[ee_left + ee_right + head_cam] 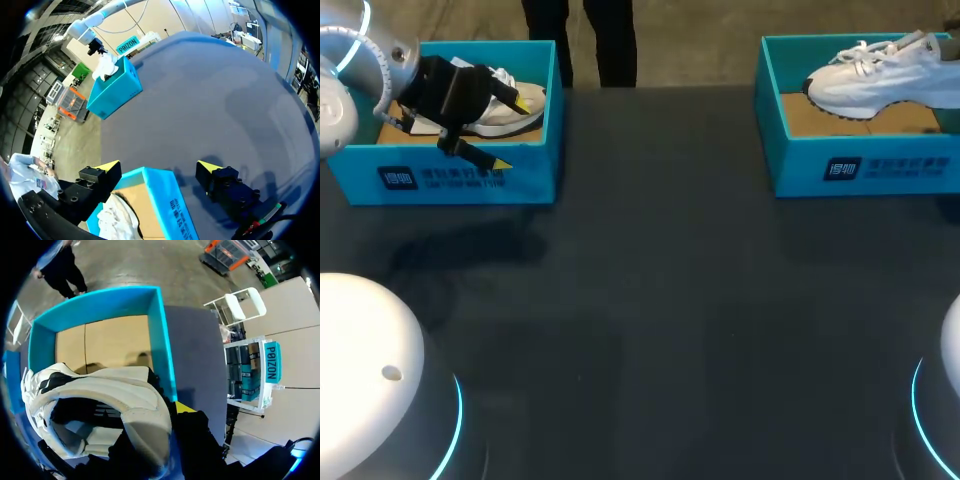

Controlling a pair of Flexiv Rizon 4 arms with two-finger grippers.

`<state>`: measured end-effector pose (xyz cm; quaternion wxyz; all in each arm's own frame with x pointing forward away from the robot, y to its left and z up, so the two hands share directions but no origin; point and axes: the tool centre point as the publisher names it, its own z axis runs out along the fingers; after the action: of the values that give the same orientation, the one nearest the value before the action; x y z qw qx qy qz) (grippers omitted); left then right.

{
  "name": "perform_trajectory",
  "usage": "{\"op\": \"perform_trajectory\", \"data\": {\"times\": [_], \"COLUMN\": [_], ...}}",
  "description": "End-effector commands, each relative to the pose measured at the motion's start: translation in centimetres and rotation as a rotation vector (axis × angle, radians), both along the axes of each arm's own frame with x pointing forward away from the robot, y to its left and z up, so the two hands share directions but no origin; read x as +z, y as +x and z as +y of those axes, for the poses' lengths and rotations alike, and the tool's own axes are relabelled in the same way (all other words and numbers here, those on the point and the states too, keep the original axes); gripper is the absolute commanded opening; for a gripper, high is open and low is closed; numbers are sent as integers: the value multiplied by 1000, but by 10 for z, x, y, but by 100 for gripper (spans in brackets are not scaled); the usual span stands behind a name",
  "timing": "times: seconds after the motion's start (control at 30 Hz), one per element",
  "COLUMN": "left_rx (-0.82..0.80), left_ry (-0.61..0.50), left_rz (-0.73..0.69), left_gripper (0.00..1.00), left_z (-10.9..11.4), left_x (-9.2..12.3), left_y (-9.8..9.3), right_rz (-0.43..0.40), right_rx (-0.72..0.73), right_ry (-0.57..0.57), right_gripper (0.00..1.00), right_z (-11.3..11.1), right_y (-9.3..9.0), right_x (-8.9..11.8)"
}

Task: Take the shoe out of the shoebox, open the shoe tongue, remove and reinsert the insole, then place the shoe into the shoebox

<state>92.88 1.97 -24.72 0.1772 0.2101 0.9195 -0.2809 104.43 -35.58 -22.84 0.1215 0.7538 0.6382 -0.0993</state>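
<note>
Two teal shoeboxes stand at the table's far side. My left gripper (pixel 512 131) (pixel 159 168) is open and straddles the front wall of the left shoebox (pixel 460 175) (pixel 170 205), with one finger inside over a white shoe (pixel 505 105) (pixel 117 220) and the other outside. Above the right shoebox (pixel 860 165) (pixel 157 340) (pixel 117 90) hangs a second white shoe (pixel 880 75) (pixel 100 395). My right gripper (pixel 167 415) is shut on that shoe's heel collar. One yellow fingertip (pixel 185 406) shows outside the heel; the other finger is hidden inside the shoe.
Dark table top (pixel 660 300) stretches between and in front of the two boxes. My two arm bases (pixel 370 380) sit at the near corners.
</note>
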Motion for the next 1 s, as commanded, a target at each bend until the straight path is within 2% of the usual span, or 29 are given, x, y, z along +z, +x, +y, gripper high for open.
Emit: {"op": "perform_trajectory", "data": {"times": [0.03, 0.37, 0.73, 1.0], "left_rx": [1, 1, 1, 1], "left_ry": [4, 4, 4, 4], "left_rz": [0, 0, 0, 0], "left_gripper": [100, 100, 100, 100], "left_z": [0, 0, 0, 0], "left_x": [0, 0, 0, 0], "left_y": [-1, -1, -1, -1], "right_rz": [-11, 5, 45, 45], "right_rx": [-8, -7, 5, -11], "right_ry": [16, 1, -2, 6], "right_gripper": [0, 0, 0, 0], "right_z": [-3, -3, 1, -1], "right_y": [-2, -1, -12, -17], "right_x": [-14, -35, -59, -76]}}
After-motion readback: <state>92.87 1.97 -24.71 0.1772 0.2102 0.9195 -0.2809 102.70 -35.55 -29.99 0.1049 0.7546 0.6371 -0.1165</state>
